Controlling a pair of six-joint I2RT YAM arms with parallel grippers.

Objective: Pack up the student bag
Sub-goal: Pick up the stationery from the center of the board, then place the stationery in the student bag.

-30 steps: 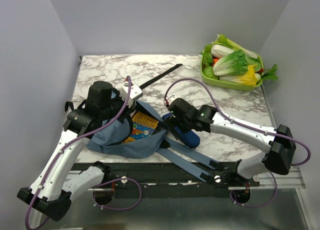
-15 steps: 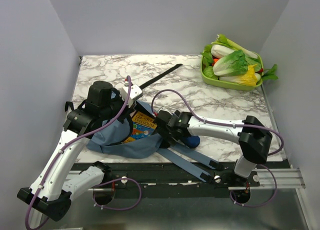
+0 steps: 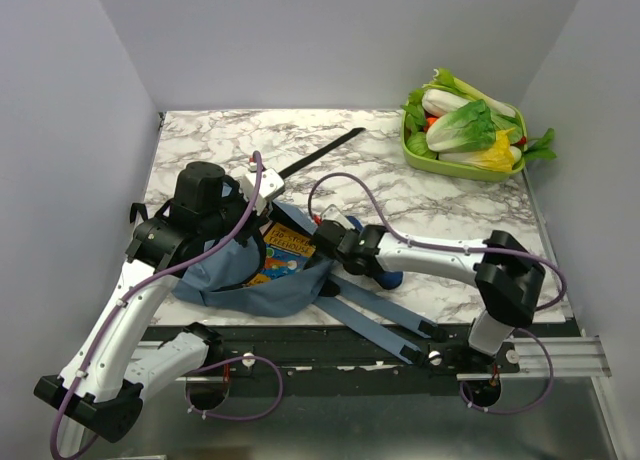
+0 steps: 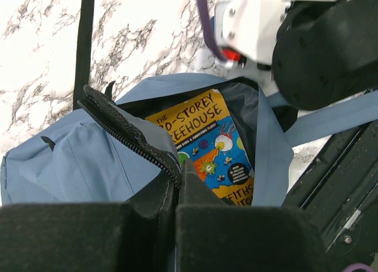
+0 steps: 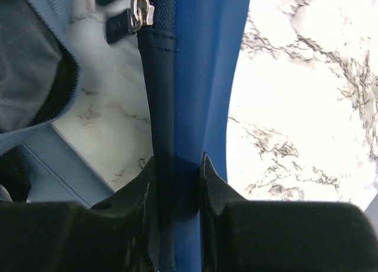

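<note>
We see matt cloth on the student bag (image 4: pixel 88 165), a glossy paper cover on the book (image 4: pixel 207 145), and smooth fabric with a metal zip pull (image 5: pixel 140 5) on the pouch (image 5: pixel 207 77).

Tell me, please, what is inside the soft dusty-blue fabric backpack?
A yellow illustrated book lies in the open dusty-blue fabric backpack, cover up. The fabric and black zipper edge hide part of it and whatever lies beneath.

Bright, diffuse light fills the overhead view, leaving only soft shadows. In both wrist views the near foreground is dark and blurred, and the marble table (image 5: pixel 295 106) glares white.
</note>
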